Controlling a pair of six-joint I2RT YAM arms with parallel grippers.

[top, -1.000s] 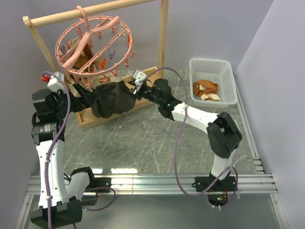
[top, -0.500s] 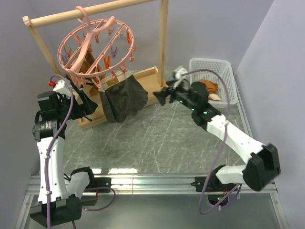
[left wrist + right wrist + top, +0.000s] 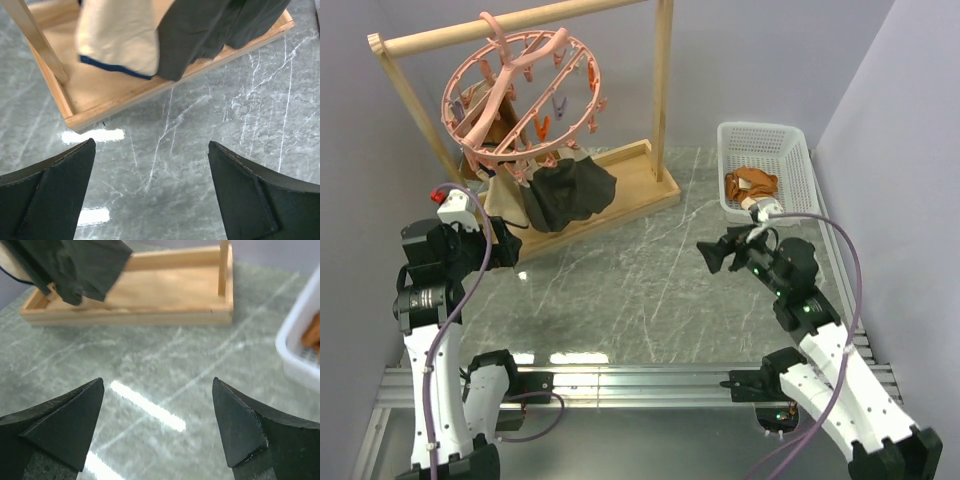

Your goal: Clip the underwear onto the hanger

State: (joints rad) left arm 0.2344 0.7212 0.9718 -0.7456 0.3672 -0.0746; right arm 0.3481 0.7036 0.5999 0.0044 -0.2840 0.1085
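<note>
Near the left edge of the surface (image 3: 620, 290), the left hand (image 3: 510, 250) is released, its fingers wide apart. The right hand (image 3: 708, 256), near right, is spread open too. Far left, the underwear (image 3: 565, 192) hangs from the near rim of the hanger (image 3: 520, 95). Its long axis runs downward, and it is dark and crumpled above the base of the wooden rack (image 3: 630, 170).
</note>
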